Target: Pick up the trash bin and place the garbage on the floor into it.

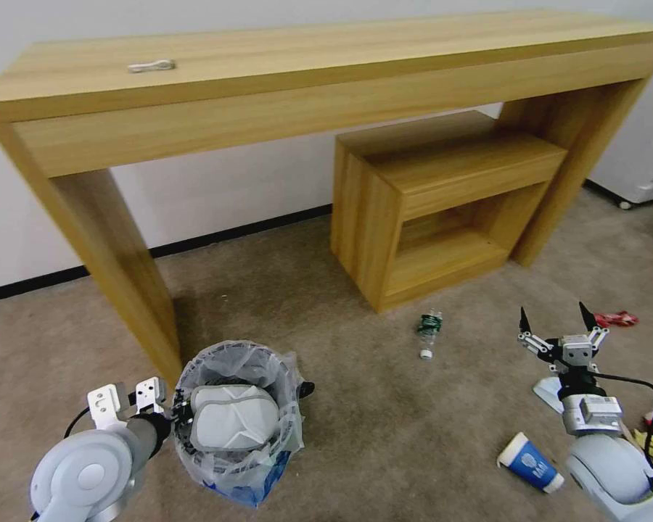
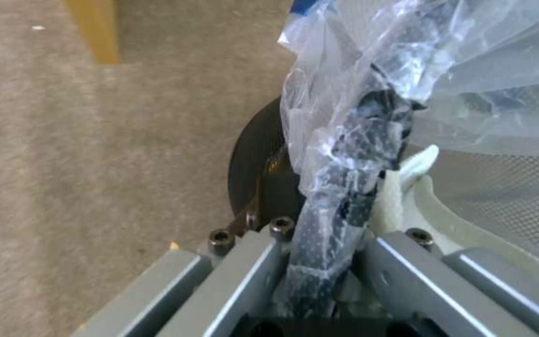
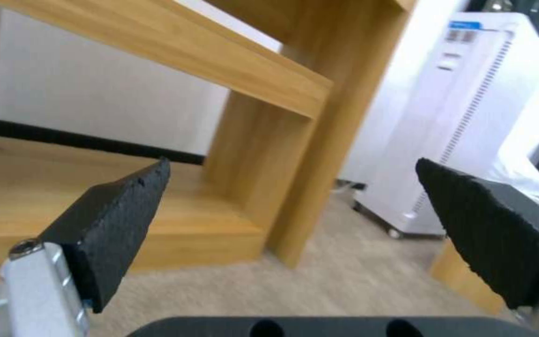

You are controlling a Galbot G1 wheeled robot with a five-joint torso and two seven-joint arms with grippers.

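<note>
A small round trash bin of dark wire mesh, lined with a crinkly clear plastic bag showing blue print low on its side, sits on the beige carpet floor just in front of the left leg of a long wooden counter. Inside the bin lies 1 white slipper, sole side up, filling most of the opening.

The left end effector is at the bin's rim on the side away from the counter's open middle. In the left wrist view its fingers are closed on the dark mesh rim and the bag plastic bunched over it.

The right end effector hangs above the carpet well to the right of the bin, its 2 black-padded fingers spread wide apart and holding nothing.

Garbage lies scattered on the floor to the right of the bin: a crushed plastic bottle with a green label between the bin and the right end effector, a blue-and-white paper cup on its side further right, and a red wrapper beyond that. A low wooden shelf unit stands under the counter, behind the bottle
</note>
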